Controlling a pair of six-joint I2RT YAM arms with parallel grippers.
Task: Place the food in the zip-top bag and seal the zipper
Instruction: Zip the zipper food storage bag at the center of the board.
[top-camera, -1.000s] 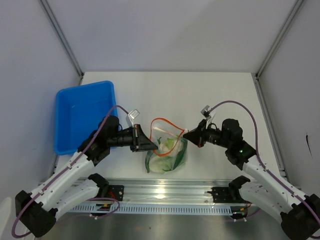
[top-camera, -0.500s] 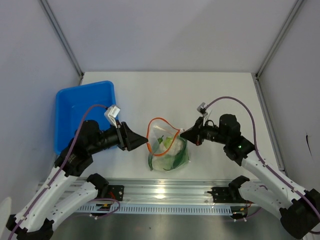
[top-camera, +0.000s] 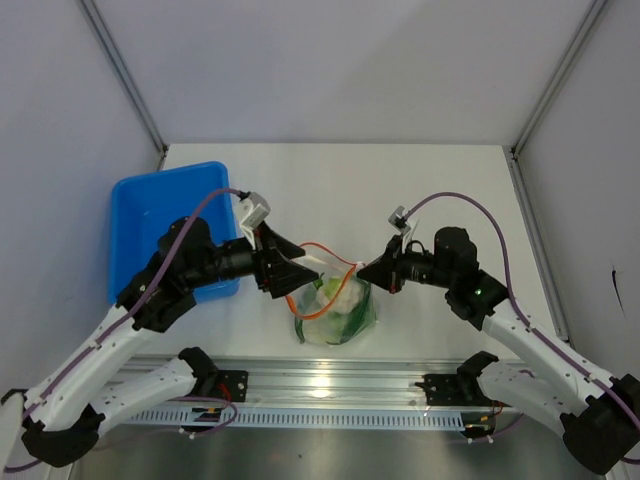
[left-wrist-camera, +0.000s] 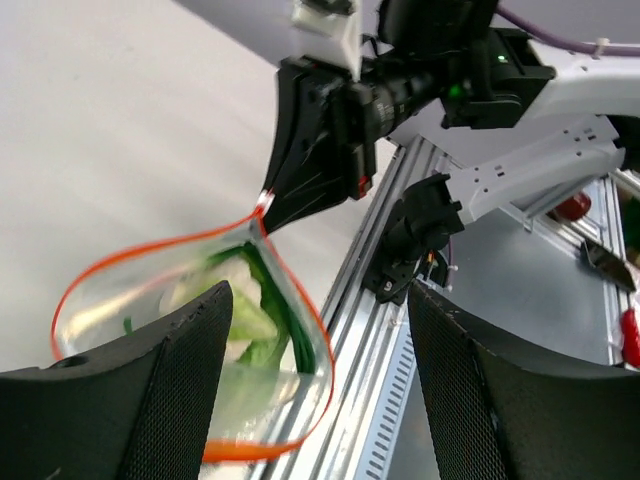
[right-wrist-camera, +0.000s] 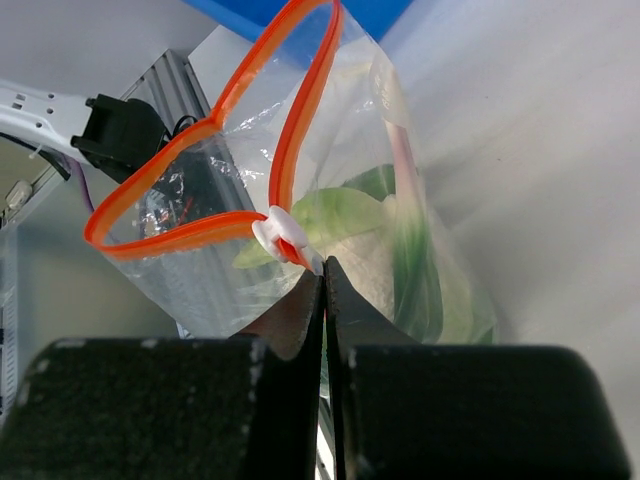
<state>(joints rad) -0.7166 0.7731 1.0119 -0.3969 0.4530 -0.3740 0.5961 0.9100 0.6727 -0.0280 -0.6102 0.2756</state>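
At its fingertips, the right gripper (top-camera: 372, 272) is clenched on a corner of the zip-top bag (top-camera: 335, 315), beside the white slider (right-wrist-camera: 283, 235). The left gripper (top-camera: 290, 273) hangs spread, holding nothing, at the gaping zipper (right-wrist-camera: 305, 110). Pinched at one corner only, the bag, standing on the table (top-camera: 450, 190), could sag or tip and spill the food (right-wrist-camera: 340, 215).

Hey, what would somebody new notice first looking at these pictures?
The clear zip-top bag at the table's near middle, its orange-red zipper gaping open over the green and white food. The right gripper pinches its edge, the left gripper hangs open beside it; a bright blue bin sits at the left.
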